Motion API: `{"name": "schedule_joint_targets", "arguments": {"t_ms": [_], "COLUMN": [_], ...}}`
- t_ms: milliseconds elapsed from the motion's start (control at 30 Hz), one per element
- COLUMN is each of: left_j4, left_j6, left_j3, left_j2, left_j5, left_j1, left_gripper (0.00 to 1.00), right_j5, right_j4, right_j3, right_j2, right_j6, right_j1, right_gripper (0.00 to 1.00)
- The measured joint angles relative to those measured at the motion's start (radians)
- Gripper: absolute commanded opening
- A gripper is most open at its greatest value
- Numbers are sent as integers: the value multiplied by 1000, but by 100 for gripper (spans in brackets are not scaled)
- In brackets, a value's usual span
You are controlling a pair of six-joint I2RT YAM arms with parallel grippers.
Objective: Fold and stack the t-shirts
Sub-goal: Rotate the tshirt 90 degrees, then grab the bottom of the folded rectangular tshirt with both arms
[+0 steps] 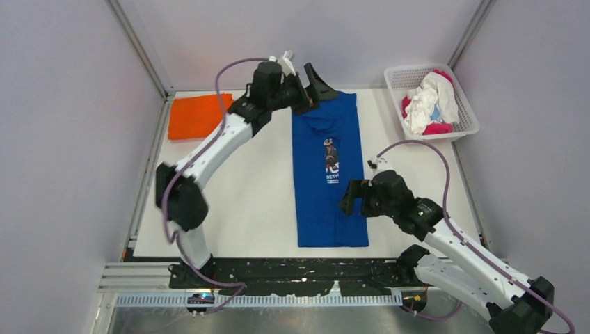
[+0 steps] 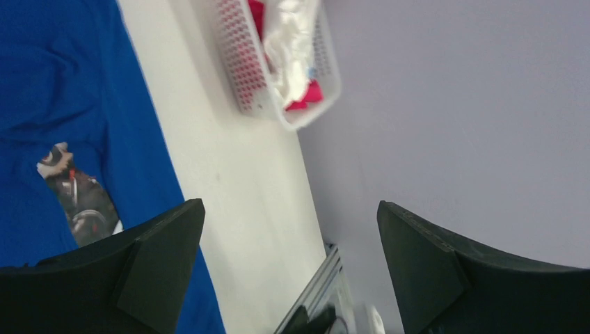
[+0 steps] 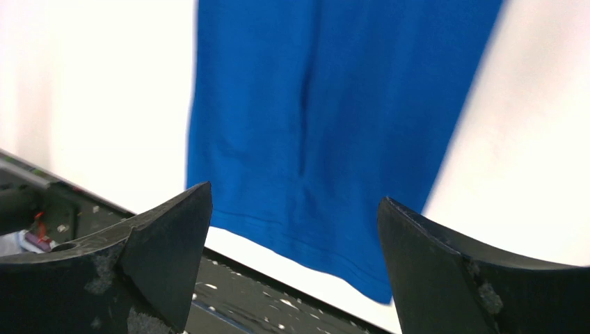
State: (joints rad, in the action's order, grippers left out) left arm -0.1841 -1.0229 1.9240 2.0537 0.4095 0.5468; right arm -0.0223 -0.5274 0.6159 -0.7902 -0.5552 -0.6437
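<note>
The royal blue t-shirt [image 1: 329,174] lies flat on the table as a long narrow strip, print up, collar end at the far side. It also shows in the left wrist view [image 2: 49,104] and in the right wrist view [image 3: 334,104]. A folded orange t-shirt [image 1: 197,115] lies at the far left. My left gripper [image 1: 314,87] is open and empty, above the blue shirt's far end. My right gripper [image 1: 353,198] is open and empty, above the shirt's right edge near its hem. Magenta and white shirts [image 1: 431,104] lie crumpled in the basket.
The white lattice basket [image 1: 462,130] stands at the far right corner; it shows in the left wrist view [image 2: 243,62] too. The black base rail [image 1: 292,271] runs along the near edge. Grey walls close in both sides and the back.
</note>
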Motion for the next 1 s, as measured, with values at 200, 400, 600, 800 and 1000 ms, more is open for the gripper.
{"name": "schedule_joint_targets", "arguments": {"t_ms": [200, 400, 600, 800, 1000], "left_j4": [-48, -170, -291, -221, -159], "left_j6": [196, 215, 172, 126, 82], "left_j3": [-597, -1044, -1245, -1242, -1228], "left_j2": [-733, -959, -873, -752, -634], "left_j5": [-151, -288, -336, -332, -301], "left_j1": [132, 316, 473, 520, 520], "left_gripper": [100, 99, 93, 81, 60], "right_j5": [129, 141, 121, 85, 60], "right_j4": [-197, -298, -303, -281, -230], "right_j3": [-20, -101, -175, -257, -279], "right_j2": [65, 97, 121, 145, 155], "right_j6": [-62, -137, -205, -246, -259], "right_j1": [18, 19, 19, 19, 19], "right_gripper": [97, 95, 82, 74, 58]}}
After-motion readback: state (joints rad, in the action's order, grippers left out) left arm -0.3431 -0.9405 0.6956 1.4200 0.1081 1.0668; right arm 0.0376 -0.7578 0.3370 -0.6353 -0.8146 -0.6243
